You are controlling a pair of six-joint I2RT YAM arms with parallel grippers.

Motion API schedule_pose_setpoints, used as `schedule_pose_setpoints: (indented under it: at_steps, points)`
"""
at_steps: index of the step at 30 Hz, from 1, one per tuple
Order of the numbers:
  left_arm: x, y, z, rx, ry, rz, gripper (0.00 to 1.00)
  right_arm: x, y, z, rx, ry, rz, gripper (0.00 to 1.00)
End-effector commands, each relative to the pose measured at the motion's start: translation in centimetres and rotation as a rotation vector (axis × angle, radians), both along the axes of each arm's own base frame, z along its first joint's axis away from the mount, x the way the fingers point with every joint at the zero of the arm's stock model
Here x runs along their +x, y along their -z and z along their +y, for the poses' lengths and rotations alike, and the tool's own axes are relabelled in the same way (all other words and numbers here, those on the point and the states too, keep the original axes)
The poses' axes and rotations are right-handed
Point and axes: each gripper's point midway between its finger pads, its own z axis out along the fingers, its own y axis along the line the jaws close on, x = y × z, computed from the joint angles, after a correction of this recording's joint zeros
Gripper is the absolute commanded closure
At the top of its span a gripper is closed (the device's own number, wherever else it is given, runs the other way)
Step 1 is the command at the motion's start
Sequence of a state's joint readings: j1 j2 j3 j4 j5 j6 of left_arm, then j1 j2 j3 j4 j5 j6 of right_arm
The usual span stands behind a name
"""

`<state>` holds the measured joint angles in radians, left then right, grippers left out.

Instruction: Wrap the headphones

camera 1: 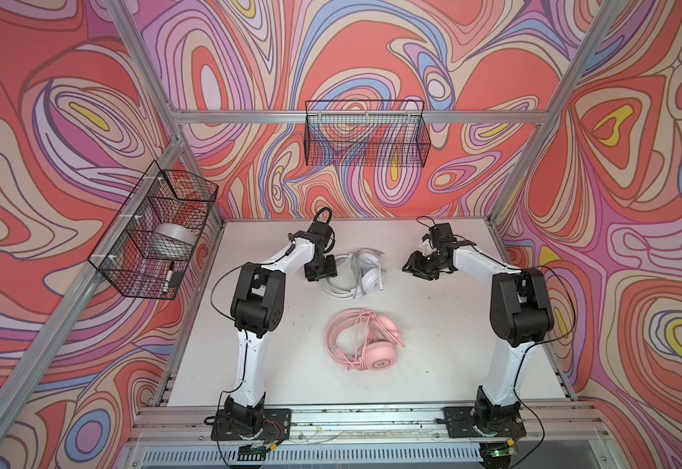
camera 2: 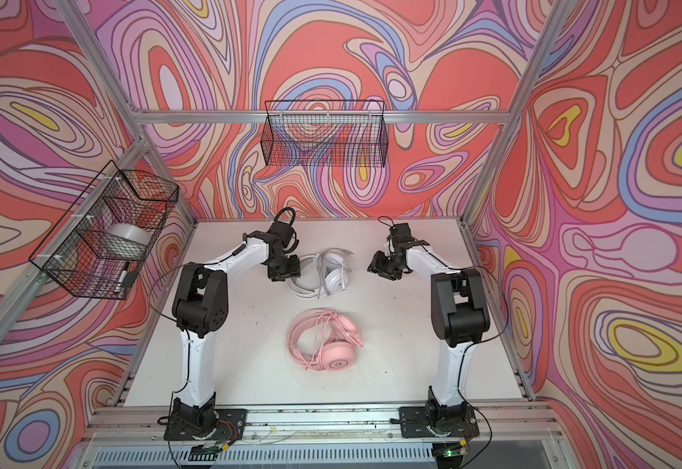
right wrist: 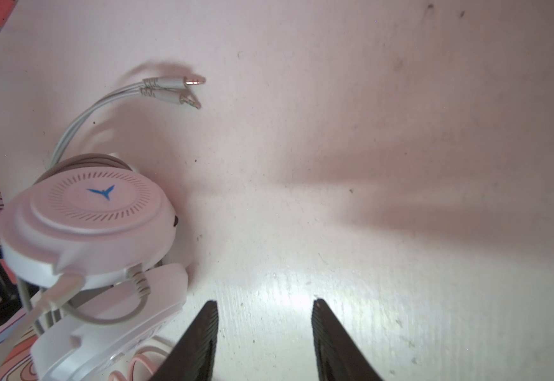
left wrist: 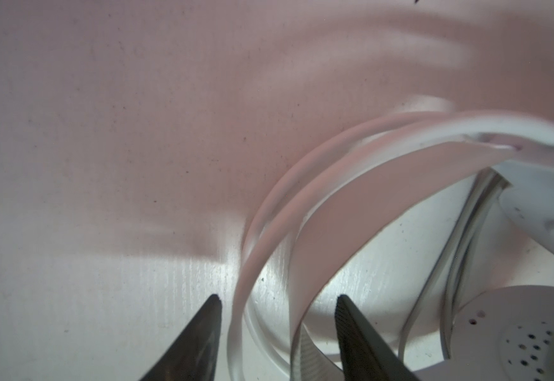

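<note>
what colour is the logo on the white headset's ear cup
Blue. The logo on the white headset shows best in the right wrist view.

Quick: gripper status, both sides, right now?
Left gripper: open, jaws straddling the white headset's headband, not clamping it.
Right gripper: open, empty, above the table.

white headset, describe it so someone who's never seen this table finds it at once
On the white table two headsets lie between the arms. The white headset is the one farther back, toward the wall. Unlike the pink headset in front, it has a grey-white cable.
</note>
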<state>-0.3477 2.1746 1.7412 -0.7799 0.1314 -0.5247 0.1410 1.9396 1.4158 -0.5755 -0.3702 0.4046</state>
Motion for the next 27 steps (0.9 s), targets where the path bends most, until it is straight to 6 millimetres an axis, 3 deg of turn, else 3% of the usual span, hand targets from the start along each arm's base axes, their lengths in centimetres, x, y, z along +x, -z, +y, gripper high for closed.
schedule_pose_setpoints:
  at_steps: [1, 4, 7, 13, 16, 19, 22, 27]
  points:
    - [0.6, -0.5, 0.0, -0.011, -0.018, -0.010, 0.26, -0.8, -1.1, -1.2, -0.061, -0.010, -0.026, 0.50]
    - [0.6, -1.3, 0.0, -0.017, -0.022, -0.022, 0.19, -1.0, -2.5, -1.6, -0.091, -0.020, -0.063, 0.48]
    - [0.5, -3.3, 0.8, 0.010, -0.049, -0.049, 0.14, -1.3, -4.6, -2.4, -0.137, -0.027, -0.121, 0.47]
    - [-0.1, -11.2, 4.2, 0.109, -0.084, -0.266, 0.07, -2.6, -10.5, -5.0, -0.287, -0.026, -0.298, 0.40]
    - [-0.9, -15.1, 6.3, 0.175, -0.062, -0.430, 0.04, -3.6, -13.4, -7.3, -0.400, 0.031, -0.412, 0.28]
    - [-2.4, -18.2, 9.1, 0.236, -0.085, -0.585, 0.00, -5.1, -15.7, -9.7, -0.514, 0.102, -0.510, 0.02]
    - [-4.4, -19.3, 12.6, 0.287, -0.146, -0.662, 0.00, -6.7, -16.8, -11.7, -0.606, 0.167, -0.598, 0.02]
    - [-8.5, -17.0, 19.1, 0.411, -0.311, -0.696, 0.00, -8.6, -16.6, -13.7, -0.652, 0.279, -0.699, 0.02]
